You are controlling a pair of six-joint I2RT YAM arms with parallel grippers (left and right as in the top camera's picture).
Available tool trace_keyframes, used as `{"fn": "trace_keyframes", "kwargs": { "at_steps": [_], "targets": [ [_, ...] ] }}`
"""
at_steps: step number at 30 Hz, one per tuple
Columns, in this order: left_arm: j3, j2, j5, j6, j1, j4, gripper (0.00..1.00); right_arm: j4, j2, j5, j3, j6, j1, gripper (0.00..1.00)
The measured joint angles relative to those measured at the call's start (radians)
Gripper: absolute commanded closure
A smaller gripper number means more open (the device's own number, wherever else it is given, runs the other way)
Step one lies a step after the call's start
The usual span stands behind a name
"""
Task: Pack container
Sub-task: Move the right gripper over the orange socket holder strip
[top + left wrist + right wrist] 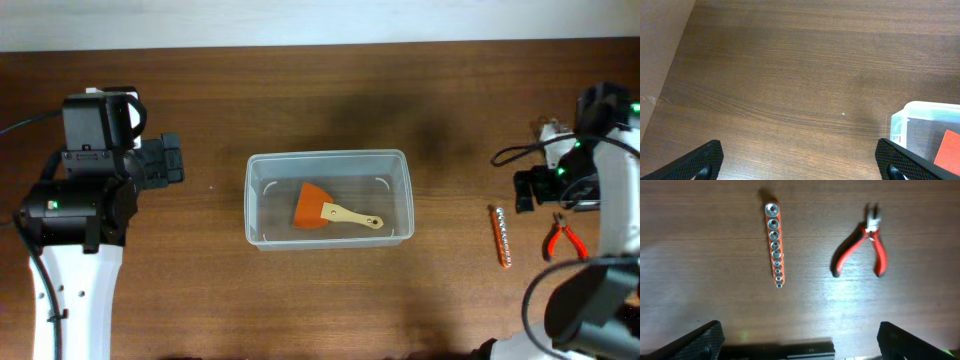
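The clear plastic container (328, 197) stands mid-table, and its corner shows in the left wrist view (927, 131). Inside it lies an orange scraper with a pale wooden handle (325, 209). An orange rail of sockets (500, 237) lies on the table to the right; it also shows in the right wrist view (775, 243). Red-handled pliers (563, 240) lie beside the rail, also in the right wrist view (868, 244). My left gripper (800, 162) is open and empty, left of the container. My right gripper (800, 340) is open and empty, above the table near the two tools.
The left arm's body (80, 190) stands at the table's left side. The right arm (590, 170) and its cables are at the right edge. A pale wall (660, 55) borders the table on the left in the left wrist view.
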Motion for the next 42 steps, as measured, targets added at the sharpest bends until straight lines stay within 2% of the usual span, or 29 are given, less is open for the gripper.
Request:
{"fn": "trace_keyframes", "kwargs": {
  "at_steps": [10, 26, 30, 34, 42],
  "targets": [
    [0.0, 0.0, 0.0, 0.0, 0.0, 0.0, 0.01, 0.175, 0.034, -0.098, -0.037, 0.0, 0.0, 0.01],
    [0.0, 0.0, 0.0, 0.0, 0.0, 0.0, 0.01, 0.039, 0.0, -0.127, -0.046, 0.13, 0.0, 0.02],
    [0.0, 0.0, 0.0, 0.0, 0.0, 0.0, 0.01, 0.063, -0.133, -0.126, -0.148, 0.14, 0.0, 0.01],
    [0.0, 0.0, 0.0, 0.0, 0.0, 0.0, 0.01, 0.216, -0.283, -0.125, -0.345, 0.14, 0.0, 0.01],
    [0.0, 0.0, 0.0, 0.0, 0.0, 0.0, 0.01, 0.423, -0.318, -0.05, -0.523, 0.14, 0.0, 0.01]
  ]
}}
